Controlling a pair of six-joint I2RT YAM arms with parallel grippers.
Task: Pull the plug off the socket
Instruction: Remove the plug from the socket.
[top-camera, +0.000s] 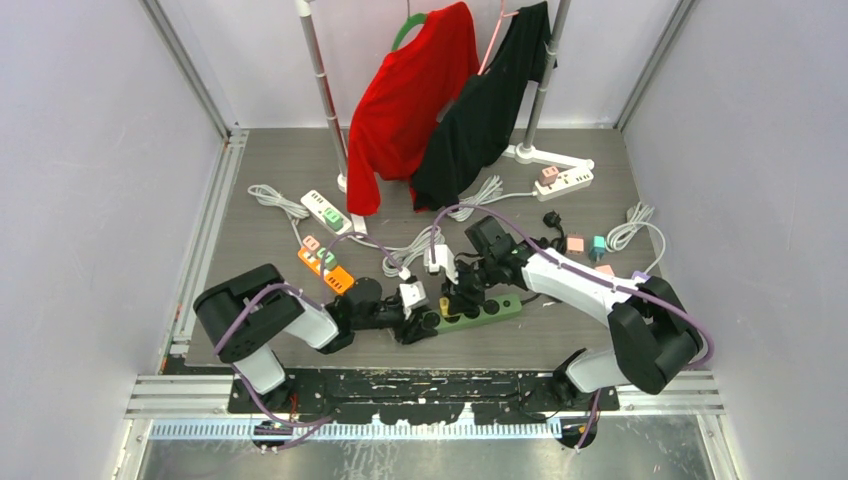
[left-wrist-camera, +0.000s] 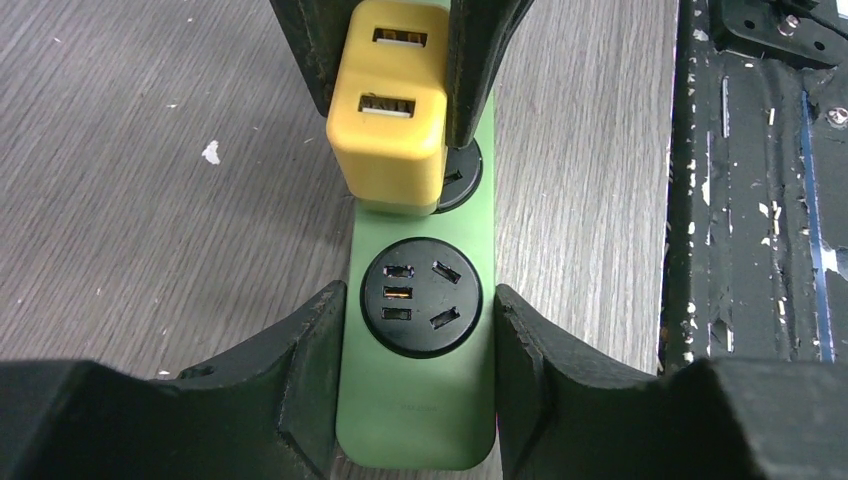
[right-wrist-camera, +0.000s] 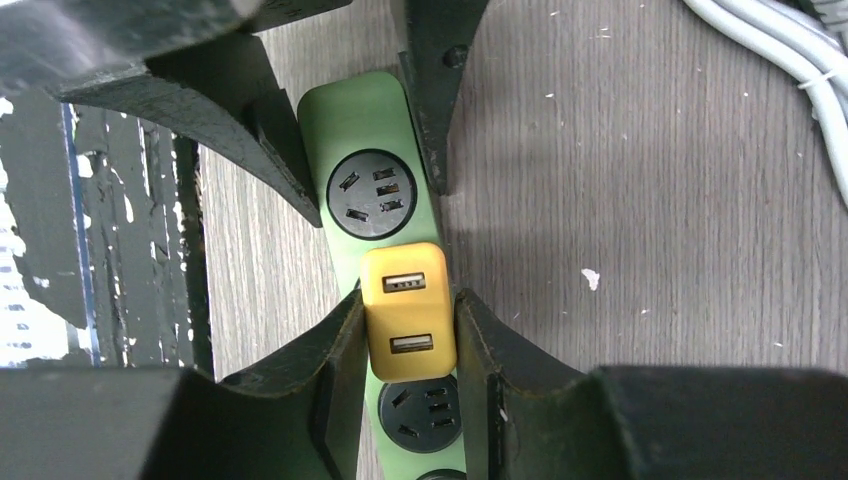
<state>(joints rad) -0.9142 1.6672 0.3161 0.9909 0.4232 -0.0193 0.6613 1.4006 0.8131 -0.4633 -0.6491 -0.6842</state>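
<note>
Clenched on the plug (right-wrist-camera: 405, 310) with the right gripper (right-wrist-camera: 408, 325), one place in from the left end of the strip (left-wrist-camera: 420, 420). Pinching that end's long edges with the left gripper (left-wrist-camera: 418, 320). Close to the table's (top-camera: 280, 160) near edge, long axis running left to right, USB ports facing up. Bare wood on the far side, cables (top-camera: 270, 196) farther off.

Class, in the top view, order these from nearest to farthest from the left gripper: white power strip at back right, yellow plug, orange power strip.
1. The yellow plug, just beside the left gripper.
2. The orange power strip, to its left.
3. The white power strip, back right.
</note>
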